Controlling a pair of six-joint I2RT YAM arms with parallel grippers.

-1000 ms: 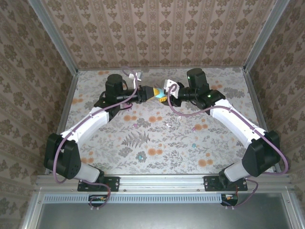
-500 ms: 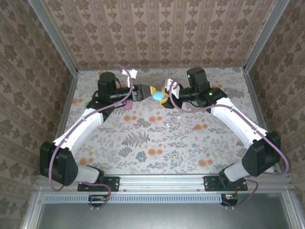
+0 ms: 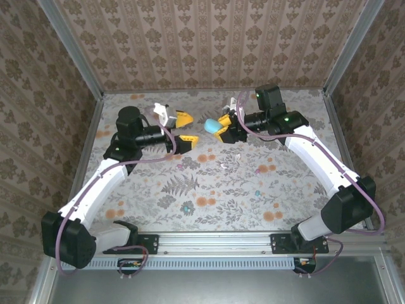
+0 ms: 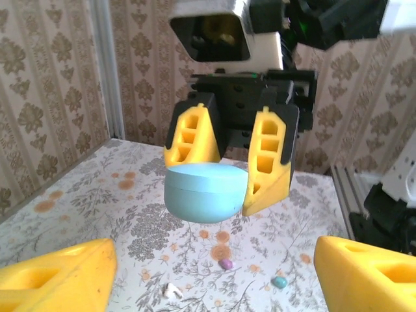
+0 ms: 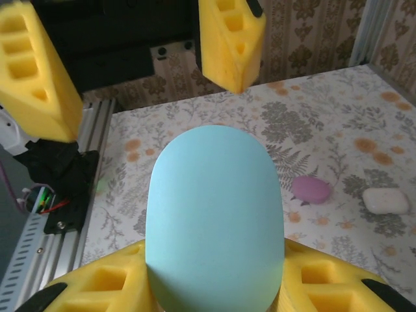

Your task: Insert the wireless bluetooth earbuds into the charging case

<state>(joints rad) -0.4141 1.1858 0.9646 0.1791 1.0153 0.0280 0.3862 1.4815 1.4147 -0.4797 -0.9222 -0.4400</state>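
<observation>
A teal pebble-shaped charging case (image 5: 214,214) sits lid-down-shut between my right gripper's (image 5: 214,263) yellow fingers (image 5: 97,286), held up above the table. From the top it shows as the teal case (image 3: 209,125) in the right gripper (image 3: 218,127). My left gripper (image 3: 185,130) stands open a little to its left, apart from it, its fingers (image 4: 58,276) wide with nothing between them. In the left wrist view the case (image 4: 207,193) hangs ahead. Below it on the table lie three earbuds: pink (image 4: 225,263), teal (image 4: 279,282) and white (image 4: 171,290).
A pink case (image 5: 311,190) and a white case (image 5: 385,200) lie on the flowered table (image 3: 209,190). Metal frame posts (image 3: 95,120) and wallpapered walls close in the back and sides.
My left gripper, shut against the teal case a second ago, has opened and drawn back to the left. The right gripper keeps the case and has shifted slightly.
</observation>
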